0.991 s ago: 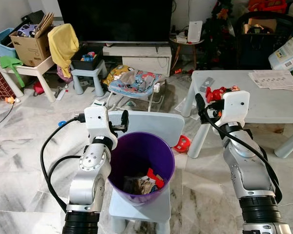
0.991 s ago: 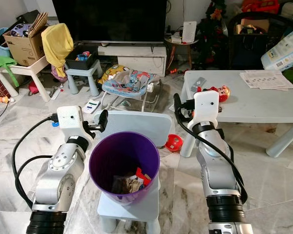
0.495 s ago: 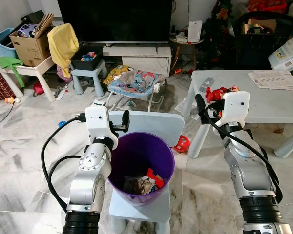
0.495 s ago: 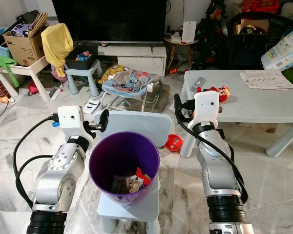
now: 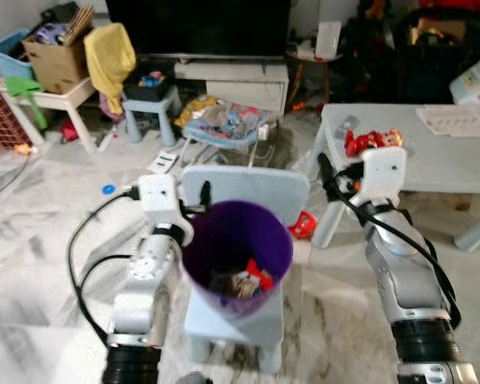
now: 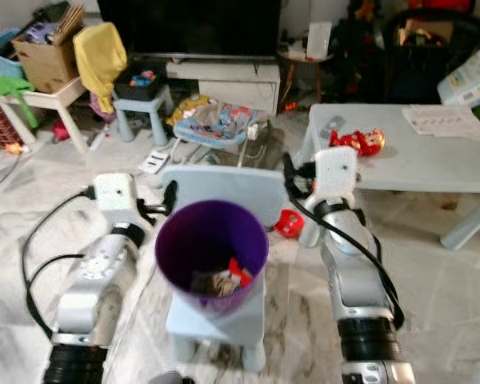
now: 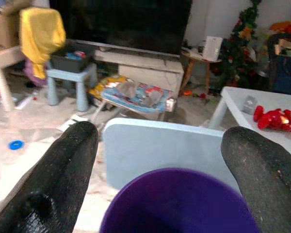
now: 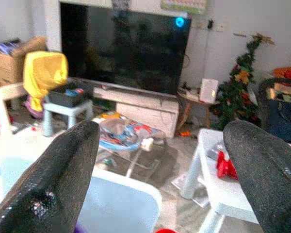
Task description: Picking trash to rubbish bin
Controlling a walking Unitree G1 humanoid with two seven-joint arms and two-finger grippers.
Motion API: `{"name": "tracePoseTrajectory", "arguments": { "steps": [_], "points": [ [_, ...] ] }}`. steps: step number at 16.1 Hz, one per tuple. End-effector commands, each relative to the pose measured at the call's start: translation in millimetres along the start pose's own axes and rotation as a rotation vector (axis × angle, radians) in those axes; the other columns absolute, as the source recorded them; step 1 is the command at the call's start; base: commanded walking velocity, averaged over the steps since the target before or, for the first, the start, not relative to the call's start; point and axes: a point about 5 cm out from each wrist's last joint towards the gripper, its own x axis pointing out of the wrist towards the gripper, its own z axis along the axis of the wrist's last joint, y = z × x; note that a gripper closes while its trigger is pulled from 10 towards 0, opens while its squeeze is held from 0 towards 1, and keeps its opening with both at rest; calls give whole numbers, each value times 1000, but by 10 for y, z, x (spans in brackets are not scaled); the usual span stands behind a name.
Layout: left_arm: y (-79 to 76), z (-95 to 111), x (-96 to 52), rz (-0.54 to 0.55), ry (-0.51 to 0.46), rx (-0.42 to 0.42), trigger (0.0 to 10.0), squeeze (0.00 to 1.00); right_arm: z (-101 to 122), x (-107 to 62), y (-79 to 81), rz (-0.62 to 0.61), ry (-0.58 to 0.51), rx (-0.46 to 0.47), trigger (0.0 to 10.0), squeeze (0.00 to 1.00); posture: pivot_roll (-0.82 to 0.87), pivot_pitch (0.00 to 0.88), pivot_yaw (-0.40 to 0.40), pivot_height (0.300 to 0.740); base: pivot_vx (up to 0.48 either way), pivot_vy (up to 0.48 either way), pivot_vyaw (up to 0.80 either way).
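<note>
Trash lies at the bottom of the purple bin, which stands on a small chair's seat, raised within reach. Left hand and right hand flank its rim, fingers spread, holding nothing.

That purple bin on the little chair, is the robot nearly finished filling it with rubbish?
Some is done: the purple bin on the pale blue chair already holds a few crumpled scraps with a red piece on top. Nothing is in hand: the left pincer and right pincer are both open and empty. Plenty of clutter lies on the floor by the TV stand, though which of it counts as trash I cannot tell.
</note>
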Motion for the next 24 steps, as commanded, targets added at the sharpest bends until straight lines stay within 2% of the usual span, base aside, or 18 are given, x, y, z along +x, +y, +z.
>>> {"name": "tracePoseTrajectory", "arguments": {
  "steps": [1, 24],
  "points": [
    [-56, -4, 9, -19, 1, -9, 10000, 0, -27, -9, -41, -15, 13, 2, 10000, 0, 11, 0, -18, 740, -311, 0, 0],
    [-105, -58, 27, -36, 19, -26, 10000, 0, -26, -4, -73, -19, 12, -7, 10000, 0, 0, 0, -21, 740, -312, 0, 0]
  ]
}}
